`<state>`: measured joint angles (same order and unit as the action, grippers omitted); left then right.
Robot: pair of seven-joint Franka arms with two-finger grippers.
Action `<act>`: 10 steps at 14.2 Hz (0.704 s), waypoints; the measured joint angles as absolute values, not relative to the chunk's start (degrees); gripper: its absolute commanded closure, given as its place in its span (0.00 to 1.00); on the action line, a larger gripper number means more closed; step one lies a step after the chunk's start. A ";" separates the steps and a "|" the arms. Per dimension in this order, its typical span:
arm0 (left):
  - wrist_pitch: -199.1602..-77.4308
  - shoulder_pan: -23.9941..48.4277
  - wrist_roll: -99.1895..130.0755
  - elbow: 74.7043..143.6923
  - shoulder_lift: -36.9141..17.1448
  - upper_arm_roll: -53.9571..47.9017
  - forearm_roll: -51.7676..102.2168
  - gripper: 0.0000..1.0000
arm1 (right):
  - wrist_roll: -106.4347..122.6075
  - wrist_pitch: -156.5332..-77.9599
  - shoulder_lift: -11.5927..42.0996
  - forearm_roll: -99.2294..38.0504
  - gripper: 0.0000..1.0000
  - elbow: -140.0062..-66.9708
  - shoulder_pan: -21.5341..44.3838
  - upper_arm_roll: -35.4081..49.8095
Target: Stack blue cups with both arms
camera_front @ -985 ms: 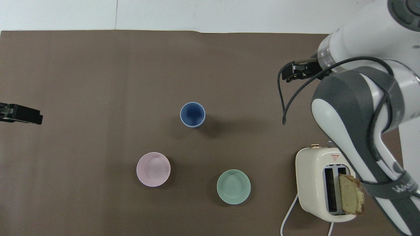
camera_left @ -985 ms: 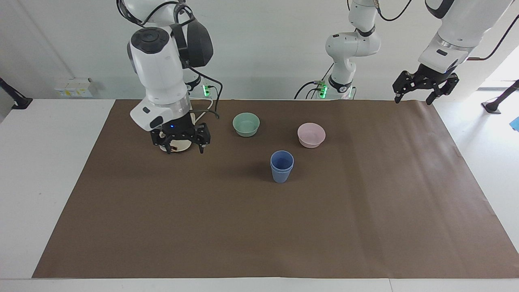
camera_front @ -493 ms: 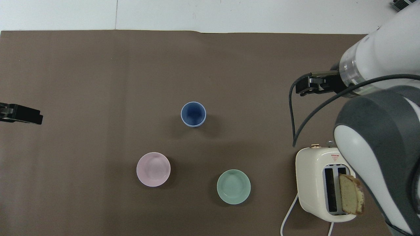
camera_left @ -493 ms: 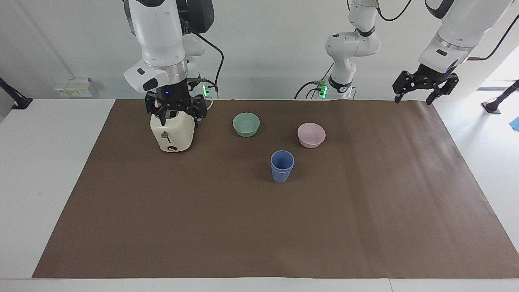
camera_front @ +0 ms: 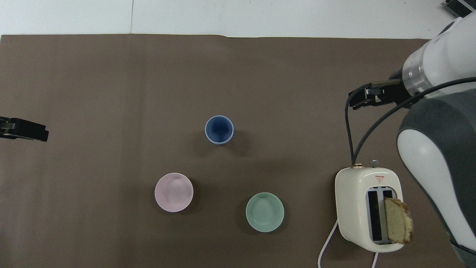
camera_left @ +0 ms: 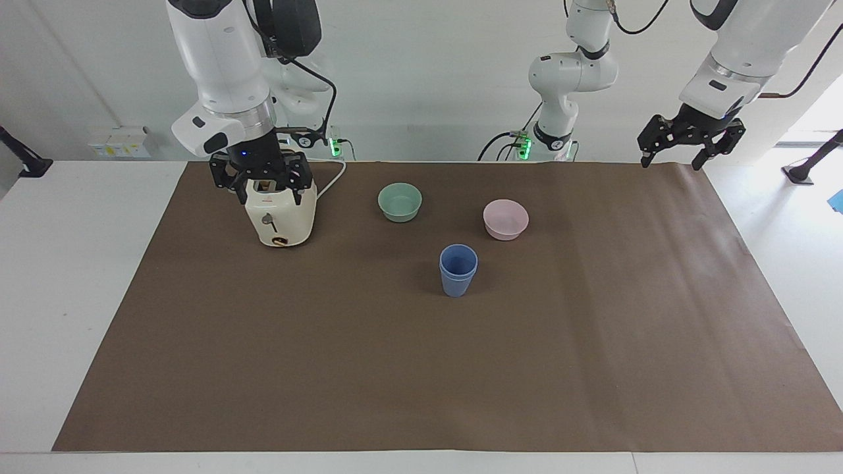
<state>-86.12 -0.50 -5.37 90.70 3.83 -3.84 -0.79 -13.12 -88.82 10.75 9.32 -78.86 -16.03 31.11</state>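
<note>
The two blue cups [camera_left: 458, 270] stand nested one inside the other, upright on the brown mat, farther from the robots than the two bowls; they also show in the overhead view [camera_front: 219, 129]. My right gripper [camera_left: 263, 189] hangs open and empty high over the mat near the toaster, well apart from the cups; its tip shows in the overhead view [camera_front: 359, 101]. My left gripper [camera_left: 675, 158] is open and empty, raised over the mat's edge at the left arm's end, where the arm waits; its tip shows in the overhead view [camera_front: 31, 131].
A cream toaster [camera_left: 280, 217] with a slice of bread [camera_front: 398, 225] in one slot stands near the right arm's base, its white cord trailing. A green bowl [camera_left: 400, 201] and a pink bowl [camera_left: 505, 218] sit nearer to the robots than the cups.
My right gripper has risen a little higher over the mat near the toaster and drifted toward the right arm's end. The cups and left arm have not moved.
</note>
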 measured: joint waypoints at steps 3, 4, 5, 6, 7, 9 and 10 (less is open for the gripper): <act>-86.12 -0.50 -5.37 90.70 3.83 -3.84 -0.79 0.00 | -13.12 -88.83 10.75 9.32 0.00 -78.88 -16.04 31.11; -86.12 -0.50 -5.37 90.70 3.83 -3.84 -0.79 0.00 | -13.12 -88.83 10.75 9.32 0.00 -78.88 -16.04 31.11; -86.12 -0.50 -5.37 90.70 3.83 -3.84 -0.79 0.00 | -13.12 -88.83 10.75 9.31 0.00 -78.88 -16.03 31.13; -86.12 -0.50 -5.37 90.70 3.83 -3.84 -0.79 0.00 | -13.12 -88.85 10.76 9.14 0.00 -78.88 -16.03 31.13; -86.12 -0.50 -5.37 90.70 3.83 -3.84 -0.79 0.00 | -13.12 -88.98 10.75 8.55 0.00 -78.88 -16.04 31.09; -86.12 -0.50 -5.37 90.70 3.83 -3.84 -0.79 0.00 | -13.12 -89.62 10.75 7.48 0.00 -78.88 -16.08 30.43; -86.12 -0.50 -5.37 90.70 3.83 -3.84 -0.79 0.00 | -13.09 -89.84 10.76 7.30 0.00 -78.88 -16.10 29.81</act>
